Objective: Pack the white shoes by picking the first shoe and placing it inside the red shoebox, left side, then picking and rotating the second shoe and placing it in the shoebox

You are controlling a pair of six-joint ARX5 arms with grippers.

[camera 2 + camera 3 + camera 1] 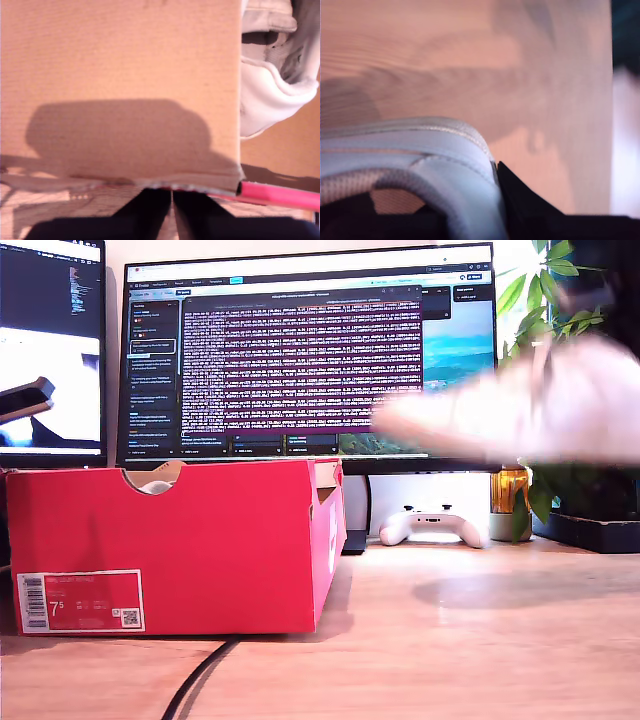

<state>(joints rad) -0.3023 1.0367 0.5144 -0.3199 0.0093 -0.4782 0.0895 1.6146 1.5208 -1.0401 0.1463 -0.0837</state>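
Exterior view: red shoebox (170, 550) sits on the wooden worktop (480, 640) at the exterior view's left, size label facing the camera, half-round notch in the rim with a bit of white shoe (155, 485) showing inside it. A second white shoe (520, 410) is a motion-blurred streak in the air at the exterior view's right, above the worktop, in front of the monitor (300, 350). A white game controller (432, 525) lies under the monitor, beside a potted plant (560, 300). A black cable (200, 680) runs out from under the box. No arm is clear here.

First wrist view: looking down into the box, a bare cardboard flap filling most of the view, one white shoe (270, 80) against the far side, red rim (280, 195) near my first end effector (172, 200). Its dark fingers (150, 205) are pressed together with nothing between them.

Second wrist view: my second end effector (492, 200) pinches the white shoe's (420, 160) collar edge, a dark finger (520, 205) against the leather, blurred worktop (470, 75) below.
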